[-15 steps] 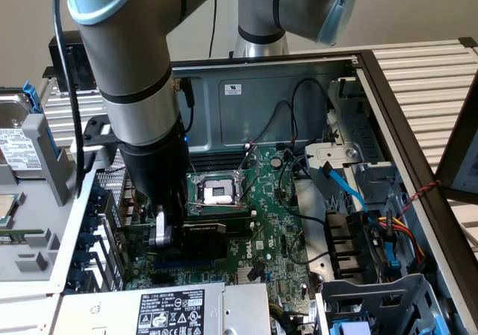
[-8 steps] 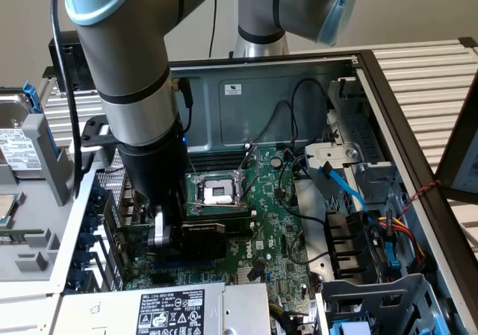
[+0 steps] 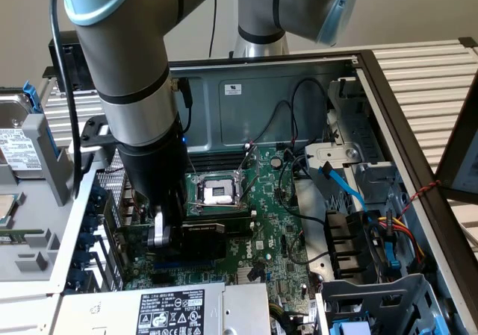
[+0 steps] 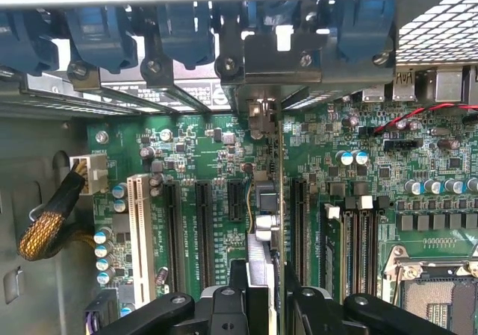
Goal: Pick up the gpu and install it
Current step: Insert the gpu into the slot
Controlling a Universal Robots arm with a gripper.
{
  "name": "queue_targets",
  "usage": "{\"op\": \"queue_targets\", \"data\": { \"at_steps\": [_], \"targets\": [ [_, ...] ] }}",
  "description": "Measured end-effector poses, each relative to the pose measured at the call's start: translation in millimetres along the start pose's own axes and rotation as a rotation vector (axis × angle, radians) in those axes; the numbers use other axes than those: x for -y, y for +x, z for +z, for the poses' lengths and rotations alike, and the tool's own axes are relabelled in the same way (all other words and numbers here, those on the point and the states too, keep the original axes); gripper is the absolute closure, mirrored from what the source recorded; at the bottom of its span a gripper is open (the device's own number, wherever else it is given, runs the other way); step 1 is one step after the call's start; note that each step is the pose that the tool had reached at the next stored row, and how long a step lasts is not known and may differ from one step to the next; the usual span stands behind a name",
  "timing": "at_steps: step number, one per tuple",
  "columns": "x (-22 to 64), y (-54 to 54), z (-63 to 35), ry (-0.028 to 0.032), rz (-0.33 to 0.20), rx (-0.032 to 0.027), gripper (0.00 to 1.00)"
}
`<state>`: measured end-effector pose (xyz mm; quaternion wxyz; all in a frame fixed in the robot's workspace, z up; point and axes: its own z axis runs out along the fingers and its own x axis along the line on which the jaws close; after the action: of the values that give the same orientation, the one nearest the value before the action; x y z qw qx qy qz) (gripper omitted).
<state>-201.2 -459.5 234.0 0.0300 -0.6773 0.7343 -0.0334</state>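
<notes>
One arm [image 3: 127, 74] reaching down into open computer case [image 3: 299, 89], gripper [image 3: 166, 238] low over green motherboard [image 3: 276, 223]. Clenched on the gpu [image 3: 203, 234], card held on edge, black cooler shroud facing the exterior view's camera, green board behind it. Card down at the expansion slot area, just below the empty CPU socket [image 3: 216, 192] in the exterior view, near the case's slotted rear wall. Contact with the slot not clear. Wrist view: black fingers [image 4: 314, 312] either side of the gpu's thin edge, card running away from the camera between black expansion slots [image 4: 203, 230], silver end bracket [image 4: 261, 119] up near blue slot latches [image 4: 179, 29] on the case rear. White slot [image 4: 138, 238] off to one side, braided power cable [image 4: 52, 223] plugged in at the board's edge. Memory slots [image 4: 358, 238] on the other side of the card. Power supply with white label [image 3: 172, 309] at the lower edge of the exterior view. Blue cable [image 3: 347, 186] by the drive cage [image 3: 336, 156] on the exterior view's right. Grey hard drive [image 3: 15, 137] outside the case at the exterior view's left.
</notes>
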Motion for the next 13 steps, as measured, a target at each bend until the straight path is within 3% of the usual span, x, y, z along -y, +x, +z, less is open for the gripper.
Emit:
{"op": "queue_targets", "data": {
  "at_steps": [13],
  "targets": [
    [0.1, 0.3, 0.3, 0.0013, 0.000, 0.0001, 0.72]
  ]
}}
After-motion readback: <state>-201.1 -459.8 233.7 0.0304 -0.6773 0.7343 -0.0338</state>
